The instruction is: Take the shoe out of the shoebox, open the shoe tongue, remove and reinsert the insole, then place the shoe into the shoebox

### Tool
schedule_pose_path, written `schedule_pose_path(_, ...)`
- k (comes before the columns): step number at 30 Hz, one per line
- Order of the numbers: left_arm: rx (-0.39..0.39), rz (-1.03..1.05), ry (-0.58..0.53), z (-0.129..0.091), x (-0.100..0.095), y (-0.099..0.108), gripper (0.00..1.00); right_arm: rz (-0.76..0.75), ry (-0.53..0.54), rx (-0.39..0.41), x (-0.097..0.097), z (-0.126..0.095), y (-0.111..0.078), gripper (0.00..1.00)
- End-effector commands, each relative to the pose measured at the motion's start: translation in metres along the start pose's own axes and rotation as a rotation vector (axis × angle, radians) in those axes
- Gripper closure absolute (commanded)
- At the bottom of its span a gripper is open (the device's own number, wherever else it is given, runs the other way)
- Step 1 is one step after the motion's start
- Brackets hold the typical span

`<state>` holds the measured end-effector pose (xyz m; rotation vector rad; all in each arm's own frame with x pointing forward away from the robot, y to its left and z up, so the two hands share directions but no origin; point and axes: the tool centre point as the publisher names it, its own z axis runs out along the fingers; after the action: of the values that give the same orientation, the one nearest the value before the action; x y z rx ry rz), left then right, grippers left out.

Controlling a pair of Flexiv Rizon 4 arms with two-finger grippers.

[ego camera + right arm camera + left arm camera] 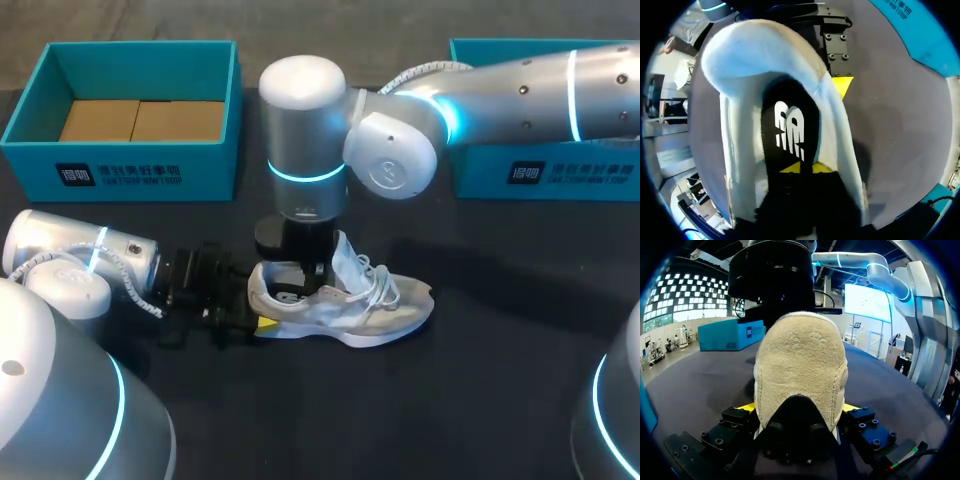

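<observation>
Left fingers point(747, 407) clamping light, soft sneaker point(340, 300) at stiffer heel; right fingertips point(790, 169) sitting closed together on thin, floppy insole point(790, 107); its middle seeming best pinch.

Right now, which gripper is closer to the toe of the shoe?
Right. The right gripper is down inside the shoe, at its opening; the left gripper clamps the heel, the end farthest from the toe.

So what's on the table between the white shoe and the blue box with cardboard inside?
Nothing: the head view shows only bare black table from the shoe to that box. The left tool grips the shoe's heel, beside that stretch.
</observation>
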<state>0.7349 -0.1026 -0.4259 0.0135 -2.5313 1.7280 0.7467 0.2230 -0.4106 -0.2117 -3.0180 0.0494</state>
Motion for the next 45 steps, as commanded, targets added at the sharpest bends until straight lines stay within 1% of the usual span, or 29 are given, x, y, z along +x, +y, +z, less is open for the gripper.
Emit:
schedule_pose_path(1, -0.001, 0.000, -0.001, 0.001, 0.001, 0.002, 1.00, 0.011, 0.004, 0.006, 0.007, 0.022, 0.000, 1.00)
schedule_pose_path(7, -0.001, 0.000, -0.001, 0.001, 0.001, 0.002, 1.00, 0.056, -0.011, 0.008, 0.012, 0.011, -0.013, 1.00)
schedule_pose_path(9, -0.001, 0.000, -0.001, 0.001, 0.001, 0.002, 1.00, 0.074, -0.027, -0.003, 0.014, 0.002, -0.018, 1.00)
schedule_pose_path(11, -0.001, 0.000, -0.001, 0.001, 0.001, 0.002, 1.00, 0.093, -0.051, -0.028, 0.016, -0.011, -0.024, 1.00)
schedule_pose_path(15, -0.001, 0.000, -0.001, 0.001, 0.001, 0.002, 1.00, 0.099, -0.090, -0.070, 0.017, -0.031, -0.030, 1.00)
schedule_pose_path(17, -0.001, 0.000, -0.001, 0.001, 0.001, 0.002, 1.00, 0.099, -0.091, -0.071, 0.017, -0.039, -0.032, 1.00)
schedule_pose_path(23, -0.001, 0.000, -0.001, 0.001, 0.001, 0.002, 1.00, 0.057, -0.098, -0.061, 0.013, -0.054, -0.030, 1.00)
schedule_pose_path(29, -0.001, 0.000, -0.001, 0.001, 0.001, 0.002, 1.00, 0.024, -0.107, -0.075, 0.005, -0.062, -0.028, 1.00)
schedule_pose_path(32, -0.001, 0.000, -0.001, 0.001, 0.001, 0.002, 1.00, 0.004, -0.111, -0.115, 0.001, -0.066, -0.024, 1.00)
schedule_pose_path(38, -0.001, 0.000, -0.001, 0.001, 0.001, 0.002, 1.00, -0.031, -0.128, -0.153, -0.003, -0.076, -0.014, 1.00)
schedule_pose_path(41, -0.001, 0.000, -0.001, 0.001, 0.001, 0.002, 1.00, -0.045, -0.135, -0.151, -0.005, -0.080, -0.011, 1.00)
schedule_pose_path(45, -0.001, 0.000, -0.001, 0.001, 0.001, 0.002, 1.00, -0.046, -0.141, -0.140, -0.008, -0.082, -0.015, 1.00)
